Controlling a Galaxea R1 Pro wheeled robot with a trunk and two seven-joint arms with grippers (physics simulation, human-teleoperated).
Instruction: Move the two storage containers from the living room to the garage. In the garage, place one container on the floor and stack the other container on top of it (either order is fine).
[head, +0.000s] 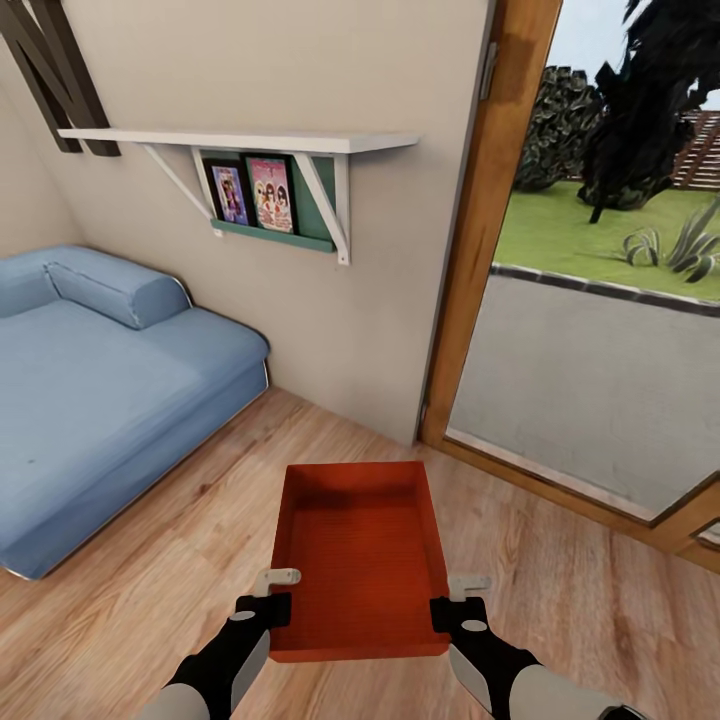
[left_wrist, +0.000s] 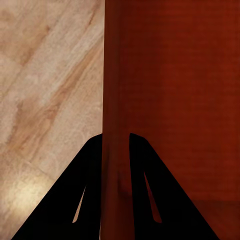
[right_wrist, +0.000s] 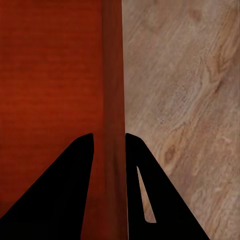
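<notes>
Storage container, orange-red, hangs above the living room's wood-plank floor, near the blue sofa and glass door. Left gripper clamps its left wall; right gripper pinches its right wall.

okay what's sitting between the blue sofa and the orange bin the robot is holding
Nothing: in the head view, only bare light wood-plank floor separates the blue sofa from the orange-red rectangular plastic bin.

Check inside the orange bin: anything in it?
The storage container looks empty: bare ribbed bottom, both grippers clamped on its side walls. The wood floor beneath it is bare.
</notes>
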